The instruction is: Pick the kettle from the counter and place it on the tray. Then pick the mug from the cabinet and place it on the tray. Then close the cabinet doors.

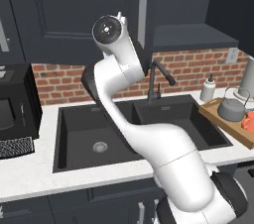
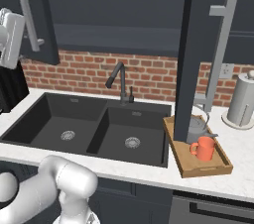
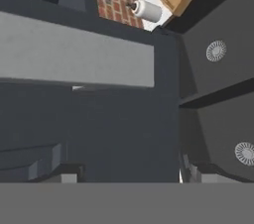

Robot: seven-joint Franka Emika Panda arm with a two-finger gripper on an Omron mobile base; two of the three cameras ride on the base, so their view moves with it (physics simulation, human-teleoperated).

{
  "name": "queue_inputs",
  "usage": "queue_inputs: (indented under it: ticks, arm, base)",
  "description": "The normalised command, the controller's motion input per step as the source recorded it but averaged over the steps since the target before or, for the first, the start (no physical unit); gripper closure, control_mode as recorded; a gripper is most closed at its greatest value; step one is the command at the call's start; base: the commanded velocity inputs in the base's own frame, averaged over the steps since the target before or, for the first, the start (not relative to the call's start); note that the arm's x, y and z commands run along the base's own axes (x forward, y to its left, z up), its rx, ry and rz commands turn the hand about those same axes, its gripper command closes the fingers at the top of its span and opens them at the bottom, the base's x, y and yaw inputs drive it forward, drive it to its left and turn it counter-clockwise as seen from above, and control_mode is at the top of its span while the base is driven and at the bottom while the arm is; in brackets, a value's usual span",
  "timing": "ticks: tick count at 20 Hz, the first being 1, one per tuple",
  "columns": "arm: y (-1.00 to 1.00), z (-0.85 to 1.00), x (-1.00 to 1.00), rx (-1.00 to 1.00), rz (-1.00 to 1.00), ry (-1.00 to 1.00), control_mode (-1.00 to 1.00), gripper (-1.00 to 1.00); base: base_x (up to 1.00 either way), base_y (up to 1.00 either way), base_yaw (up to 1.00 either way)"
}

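Right base view shows the cabinet (image 2: 119, 5) standing open above the sink (image 2: 89, 129), its right door (image 2: 191, 54) swung out over the tray (image 2: 198, 166) and its left door (image 2: 37, 15) out at the far side, which I judge to be the only step left. The white surface (image 2: 238, 153) carries that tray just right of the sink, with the kettle (image 2: 196, 128) and the orange mug (image 2: 203, 147) already sitting on it, side by side. In the hand view the gripper (image 3: 130, 171) faces a door's silver bar handle (image 3: 74, 52) close up, fingers (image 3: 191, 171) spread wide and holding nothing, apparently lined up to push or pull that door shut.
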Motion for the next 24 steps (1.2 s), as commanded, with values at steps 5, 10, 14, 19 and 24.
queue_inputs:
  ticks: [5, 10, 14, 19, 24]
  arm:
    - [-0.52, -0.18, 0.79, 0.01, 0.0, 0.03, -1.0, -1.0]
    - [-0.42, -0.21, 0.81, 0.0, 0.0, 0.01, -1.0, -1.0]
    - [-0.3, -0.19, 0.73, 0.0, 0.04, 0.0, -1.0, -1.0]
    - [-0.2, -0.03, 0.57, 0.04, 0.1, -0.01, -1.0, -1.0]
    - [-0.01, -0.13, 0.26, 0.02, 0.19, -0.01, -1.0, -1.0]
  base:
    - [0.0, 0.0, 0.0]
    - [0.0, 0.0, 0.0]
    - [0.0, 0.0, 0.0]
    - [0.0, 0.0, 0.0]
    - [0.0, 0.0, 0.0]
